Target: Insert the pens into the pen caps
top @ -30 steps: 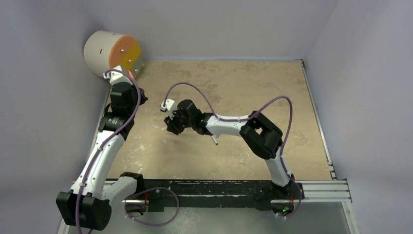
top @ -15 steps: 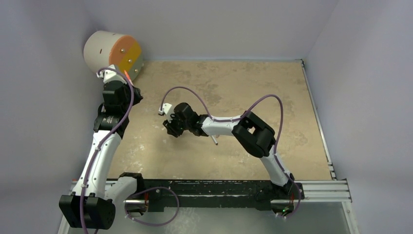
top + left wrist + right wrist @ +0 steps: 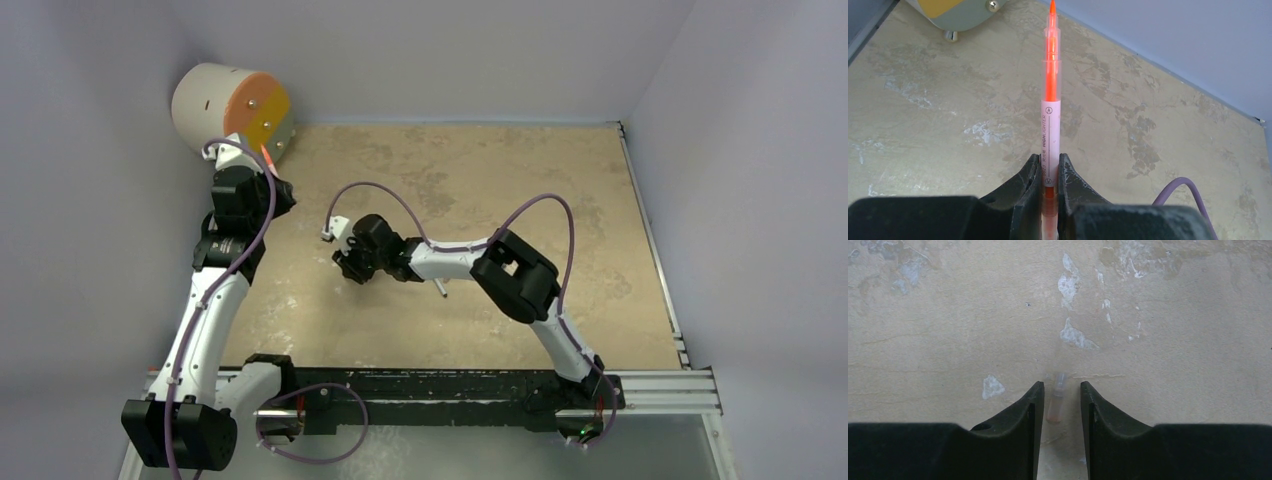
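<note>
Your left claw is clamped on the lower barrel of the orange highlighter pen, with the tip pointing away from the wrist. Your right claw is closing, about a quarter open, low over the worktop. It straddles a small translucent pinkish cap that lies lengthwise, clear of both fingers. Centre on the cap's middle and close gently; it looks light enough to skid or roll.

Left arm stretches forward along the left side; left gripper is clamped tight on an orange pen that sticks straight out past its fingertips; right arm bends at the elbow and reaches leftward; right gripper points down, jaws parted.
</note>
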